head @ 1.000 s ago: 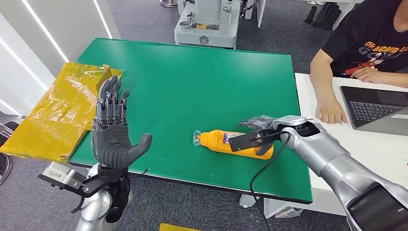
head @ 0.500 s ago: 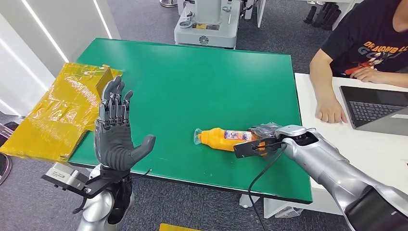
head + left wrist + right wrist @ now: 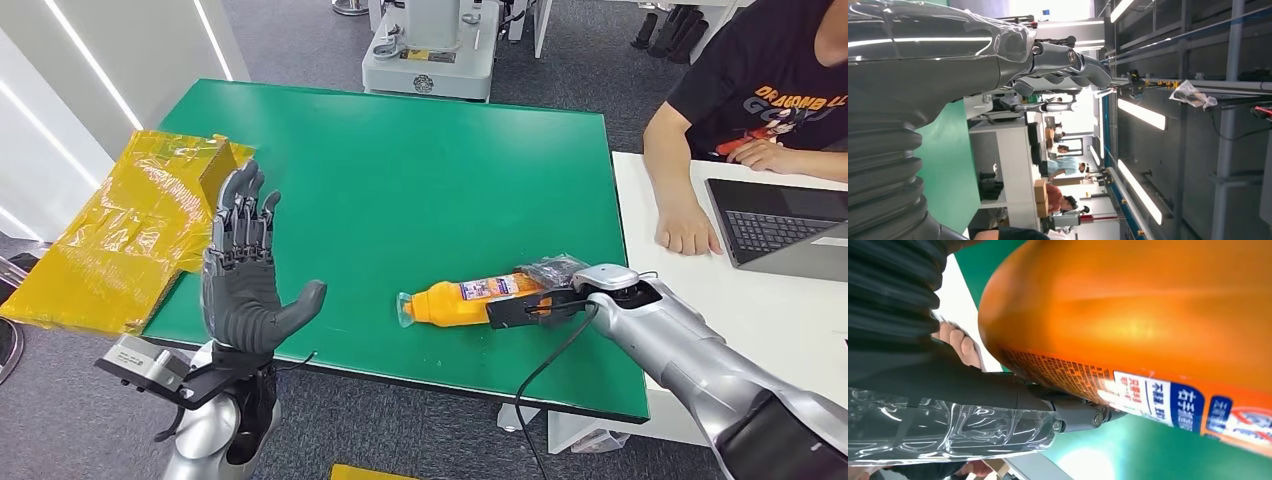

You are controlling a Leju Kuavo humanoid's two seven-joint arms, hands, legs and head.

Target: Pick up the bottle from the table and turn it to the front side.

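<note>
An orange bottle (image 3: 455, 302) with a white and blue label lies near the front right of the green table (image 3: 400, 170), its clear cap pointing left. My right hand (image 3: 545, 290) grips its base end, dark fingers wrapped around it. In the right wrist view the bottle (image 3: 1148, 305) looms close, label text showing, with my right hand's fingers (image 3: 998, 395) beneath it. I cannot tell whether the cap end touches the table. My left hand (image 3: 240, 275) is raised at the table's front left corner, upright with fingers spread, holding nothing. The left wrist view shows the left hand (image 3: 948, 55) against the room.
A crumpled yellow bag (image 3: 130, 230) lies over the table's left edge beside my left hand. A person sits at a white table on the right, one hand (image 3: 688, 232) resting near a laptop (image 3: 780, 225). A grey machine (image 3: 430, 50) stands behind the table.
My right hand has rolled the bottle so its label faces up, and its base end has swung back while the cap points lower left. The left hand has drifted slightly right.
</note>
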